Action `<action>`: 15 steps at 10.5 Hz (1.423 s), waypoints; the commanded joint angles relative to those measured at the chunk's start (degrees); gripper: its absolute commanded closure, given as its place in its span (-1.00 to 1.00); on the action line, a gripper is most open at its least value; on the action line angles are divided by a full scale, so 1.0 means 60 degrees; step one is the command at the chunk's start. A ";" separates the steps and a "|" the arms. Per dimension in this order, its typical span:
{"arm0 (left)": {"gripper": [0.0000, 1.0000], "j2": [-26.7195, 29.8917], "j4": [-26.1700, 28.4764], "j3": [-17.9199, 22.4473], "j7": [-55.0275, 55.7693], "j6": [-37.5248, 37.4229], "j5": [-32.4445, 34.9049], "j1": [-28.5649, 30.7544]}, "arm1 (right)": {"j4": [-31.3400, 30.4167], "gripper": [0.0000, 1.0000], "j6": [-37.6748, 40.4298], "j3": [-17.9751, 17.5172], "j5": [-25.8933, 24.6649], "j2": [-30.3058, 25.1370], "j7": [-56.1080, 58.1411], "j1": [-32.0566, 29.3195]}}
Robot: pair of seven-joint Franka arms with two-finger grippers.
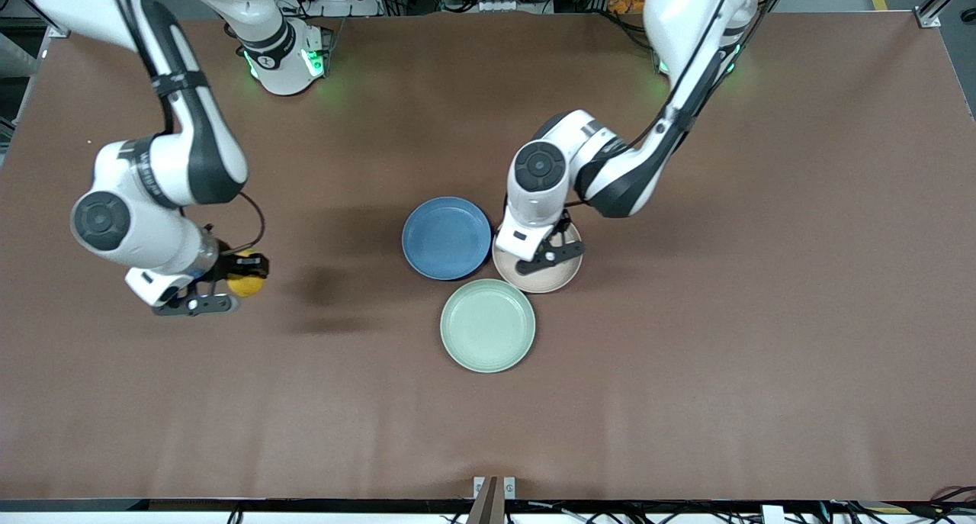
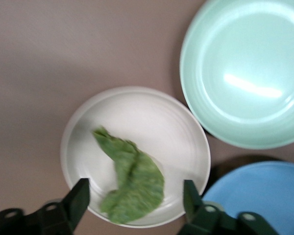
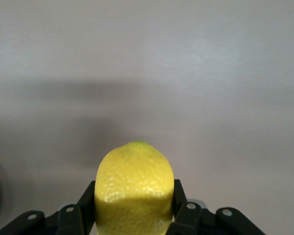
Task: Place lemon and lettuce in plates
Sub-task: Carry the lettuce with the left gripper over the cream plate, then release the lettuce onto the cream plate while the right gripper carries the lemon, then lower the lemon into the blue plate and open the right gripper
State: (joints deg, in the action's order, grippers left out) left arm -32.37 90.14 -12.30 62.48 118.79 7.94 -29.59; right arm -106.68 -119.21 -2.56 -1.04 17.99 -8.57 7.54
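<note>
My right gripper (image 1: pixel 232 284) is shut on the yellow lemon (image 1: pixel 245 278) and holds it above bare table toward the right arm's end; the lemon fills the right wrist view (image 3: pixel 133 188) between the fingers. My left gripper (image 1: pixel 550 243) is open over the beige-pink plate (image 1: pixel 560 276). In the left wrist view the green lettuce leaf (image 2: pixel 130 178) lies in that plate (image 2: pixel 152 127), between and below the spread fingers (image 2: pixel 78 198), not held. The blue plate (image 1: pixel 446 236) stands beside the beige-pink one, toward the right arm's end, with nothing in it; it also shows in the left wrist view (image 2: pixel 264 193).
A pale mint-green plate (image 1: pixel 488 325) with nothing in it stands nearer the front camera, touching both other plates; it also shows in the left wrist view (image 2: pixel 245 73). Brown table cloth (image 1: pixel 762 318) spreads widely around.
</note>
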 commanded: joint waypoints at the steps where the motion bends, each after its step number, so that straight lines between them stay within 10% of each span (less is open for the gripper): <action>1: -1.00 0.1099 0.0211 -0.0030 -0.0784 -0.0826 0.0273 0.0535 | -0.0370 1.00 -0.0039 0.0031 0.0012 -0.0390 -0.1656 0.1052; 13: -1.00 0.3504 0.0196 -0.0060 -0.6322 -0.2938 0.0112 0.3377 | 0.0215 1.00 -0.2939 0.0075 -0.0163 0.2142 -0.8004 0.5539; 14: -1.00 0.3636 0.0211 -0.0074 -0.6602 -0.2967 0.0098 0.3612 | 0.0245 0.25 -0.2881 0.0075 -0.0134 0.2144 -0.8019 0.5510; 15: -1.00 0.3753 0.0197 -0.0075 -0.6923 -0.3083 0.0098 0.3715 | 0.0245 -0.99 -0.2852 0.0104 -0.0149 0.2129 -0.8078 0.5539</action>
State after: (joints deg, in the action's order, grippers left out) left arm -12.60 90.15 -12.15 24.00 101.69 8.26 -8.72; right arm -106.73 -137.04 -2.50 -1.17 30.38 -55.48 40.58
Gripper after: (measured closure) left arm 0.000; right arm 0.366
